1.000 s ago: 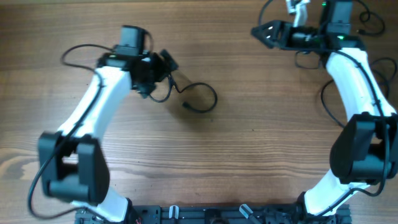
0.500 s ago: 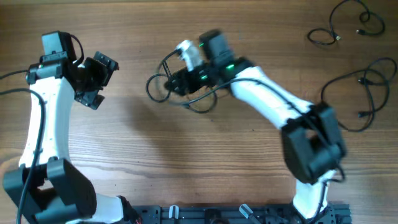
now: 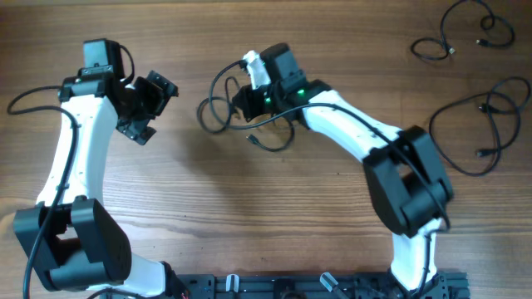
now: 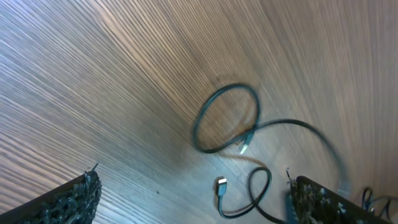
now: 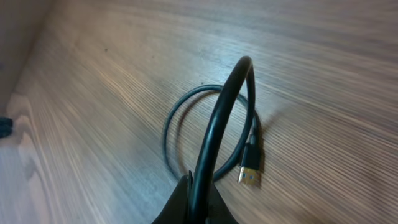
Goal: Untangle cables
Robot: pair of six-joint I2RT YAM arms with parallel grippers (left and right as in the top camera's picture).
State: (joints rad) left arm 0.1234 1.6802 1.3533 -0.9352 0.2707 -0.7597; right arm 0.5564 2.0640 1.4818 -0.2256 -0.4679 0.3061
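We see a wooden table (image 3: 332, 224) with streaky brown grain. At its near edge we find a dark rail (image 3: 283, 287).

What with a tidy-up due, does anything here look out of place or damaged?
Nothing looks damaged or spilled. One oddity: the right pincer is shut on a cable, arching it up off the table while another loop lies flat.

surface: wooden table (image 3: 274, 216) | grain: light brown, streaked | light: soft, even
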